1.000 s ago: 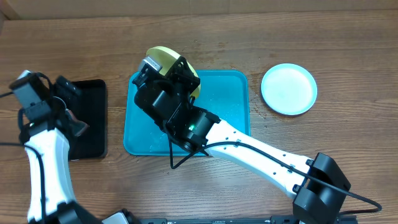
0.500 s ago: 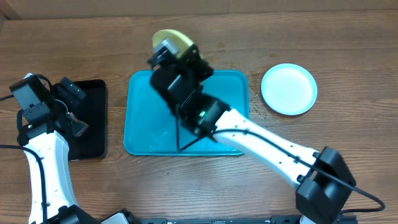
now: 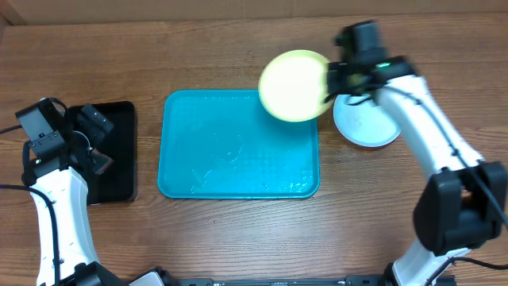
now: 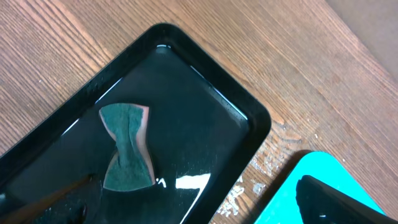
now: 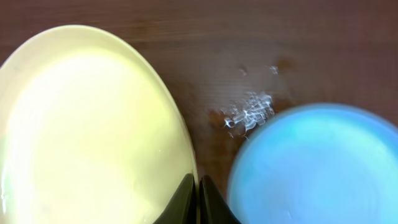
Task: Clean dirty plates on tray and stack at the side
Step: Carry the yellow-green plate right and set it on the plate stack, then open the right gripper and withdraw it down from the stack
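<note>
My right gripper (image 3: 329, 79) is shut on the rim of the yellow-green plate (image 3: 292, 86) and holds it in the air over the tray's far right corner; the right wrist view shows the plate (image 5: 87, 124) pinched between the fingers (image 5: 198, 199). The light blue plate (image 3: 367, 127) lies on the table to the right, partly under the arm, and also shows in the right wrist view (image 5: 317, 168). The turquoise tray (image 3: 238, 147) holds no plates. No other plate is visible. My left gripper (image 3: 94, 139) hovers over the black tray, open and empty.
A black tray (image 4: 186, 124) at the left holds water and a green sponge (image 4: 129, 146). Wet patches mark the wood between the black tray and the turquoise tray (image 4: 317, 186), and near the light blue plate (image 5: 249, 112).
My right arm has swung from the tray's far left to the right, carrying the yellow-green plate toward the light blue plate. The left arm has hardly moved.
</note>
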Controlling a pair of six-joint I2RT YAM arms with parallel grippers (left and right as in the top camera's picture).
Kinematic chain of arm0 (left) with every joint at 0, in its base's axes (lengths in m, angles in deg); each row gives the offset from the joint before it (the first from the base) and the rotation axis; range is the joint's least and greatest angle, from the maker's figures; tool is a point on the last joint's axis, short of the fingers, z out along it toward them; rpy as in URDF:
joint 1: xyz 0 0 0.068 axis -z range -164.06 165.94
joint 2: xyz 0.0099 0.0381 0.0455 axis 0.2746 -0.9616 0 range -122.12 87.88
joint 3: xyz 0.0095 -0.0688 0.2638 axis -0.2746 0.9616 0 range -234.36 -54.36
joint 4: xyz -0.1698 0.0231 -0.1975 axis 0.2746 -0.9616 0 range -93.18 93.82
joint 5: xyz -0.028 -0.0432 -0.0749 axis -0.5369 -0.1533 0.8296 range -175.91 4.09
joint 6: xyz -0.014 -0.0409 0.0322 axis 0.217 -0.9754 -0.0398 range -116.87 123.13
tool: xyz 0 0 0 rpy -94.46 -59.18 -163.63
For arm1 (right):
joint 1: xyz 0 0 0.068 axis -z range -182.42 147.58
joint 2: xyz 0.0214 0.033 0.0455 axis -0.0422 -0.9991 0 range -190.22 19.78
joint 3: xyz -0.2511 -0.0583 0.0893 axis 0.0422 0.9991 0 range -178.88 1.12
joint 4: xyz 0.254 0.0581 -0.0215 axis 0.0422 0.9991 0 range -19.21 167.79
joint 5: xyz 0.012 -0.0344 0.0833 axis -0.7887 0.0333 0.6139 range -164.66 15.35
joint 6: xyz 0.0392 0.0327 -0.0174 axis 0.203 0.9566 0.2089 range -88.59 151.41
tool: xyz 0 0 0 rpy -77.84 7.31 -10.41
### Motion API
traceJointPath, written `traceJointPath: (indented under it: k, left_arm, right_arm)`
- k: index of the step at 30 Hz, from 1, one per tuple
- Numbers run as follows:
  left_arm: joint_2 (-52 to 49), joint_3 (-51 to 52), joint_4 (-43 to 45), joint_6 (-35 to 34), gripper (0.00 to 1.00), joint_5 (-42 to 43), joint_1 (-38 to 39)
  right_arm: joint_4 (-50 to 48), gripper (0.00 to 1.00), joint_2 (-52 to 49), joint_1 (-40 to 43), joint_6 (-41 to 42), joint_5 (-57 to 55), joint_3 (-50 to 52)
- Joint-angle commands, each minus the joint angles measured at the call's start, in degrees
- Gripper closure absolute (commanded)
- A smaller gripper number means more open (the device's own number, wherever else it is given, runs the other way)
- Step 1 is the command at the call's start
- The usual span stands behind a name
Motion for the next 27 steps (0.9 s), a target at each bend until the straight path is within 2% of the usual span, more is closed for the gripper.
traceJointPath:
  k: [1,5,8,18,19,22,24,27]
  left_arm:
    - [-0.20,-0.35,-0.35,0.04,0.00,0.79,-0.20]
    - [-0.20,-0.35,-0.35,0.04,0.00,0.79,-0.20]
    - [-0.20,-0.35,-0.33,0.04,0.00,0.79,-0.20]
    - [-0.20,-0.35,-0.35,0.04,0.00,0.76,-0.20]
    - [-0.20,-0.35,-0.33,0.04,0.00,0.76,-0.20]
    - [-0.20,-0.35,-0.35,0.04,0.00,0.76,-0.20]
    - [-0.20,-0.35,-0.35,0.04,0.00,0.76,-0.20]
    - [-0.20,-0.35,-0.35,0.04,0.01,0.76,-0.20]
  right_arm:
    - [5.03,0.96,2.21,9.68,3.30,14.75,-0.42]
    - [11.74,0.96,2.19,17.31,3.19,8.04,0.22]
    - [12.96,0.96,2.19,20.63,3.23,2.97,1.79]
    - [0.46,0.96,2.12,23.52,4.28,1.57,12.48]
    - [-0.33,0.91,2.12,23.52,4.85,1.55,12.98]
    - [-0.33,0.52,2.12,23.45,4.96,1.77,13.07]
    - [1.03,0.46,2.14,23.12,4.98,1.90,13.05]
    - [3.19,0.46,2.86,22.62,4.94,3.15,12.98]
